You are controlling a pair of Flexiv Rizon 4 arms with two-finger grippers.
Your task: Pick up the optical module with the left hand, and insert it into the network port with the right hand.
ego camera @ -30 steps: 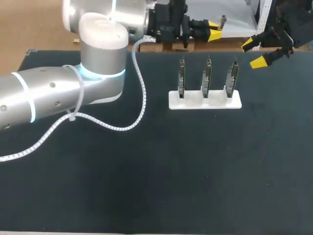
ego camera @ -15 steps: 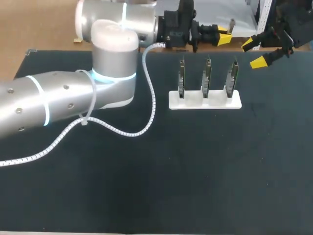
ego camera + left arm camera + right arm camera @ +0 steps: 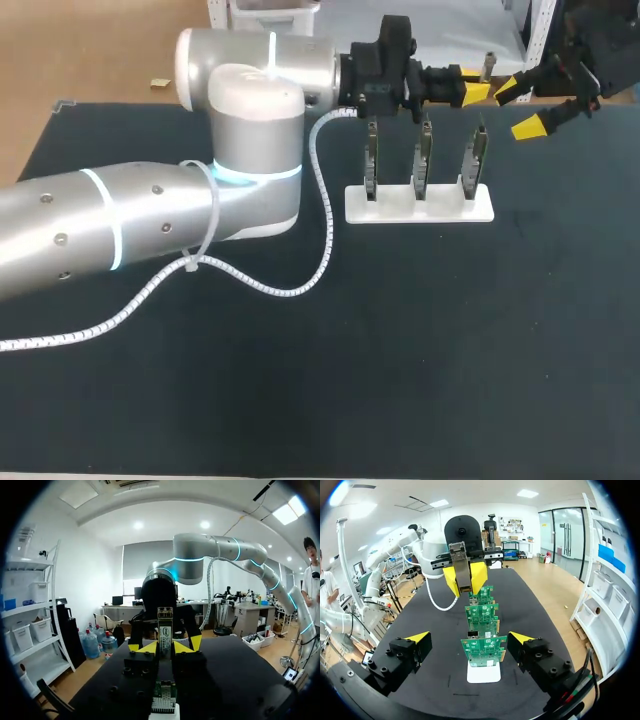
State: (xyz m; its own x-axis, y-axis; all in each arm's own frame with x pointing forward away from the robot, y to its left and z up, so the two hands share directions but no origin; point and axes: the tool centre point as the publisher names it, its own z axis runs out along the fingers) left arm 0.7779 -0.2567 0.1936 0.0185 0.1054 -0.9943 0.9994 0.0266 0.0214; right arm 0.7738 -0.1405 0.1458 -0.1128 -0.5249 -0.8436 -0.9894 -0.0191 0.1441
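— Black table (image 3: 400,350) under you, with a white holder (image 3: 420,207) at one o'clock and three green boards (image 3: 424,155) standing upright in it. Where's your module?
— Your left gripper (image 3: 472,88) has it. Its yellow tips are pinching the optical module (image 3: 165,630) from both sides, at one o'clock of the holder.
— And your right?
— Your right gripper (image 3: 522,108) hangs at two o'clock of the holder, fingers spread wide. The network port (image 3: 474,634) looks to be that small metal cage on one of the boards, though it's hard to be sure.

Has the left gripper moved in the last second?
Yes. Against the white stand, the left gripper has slid rightward in the head view, from near the stand's middle to near its right end.
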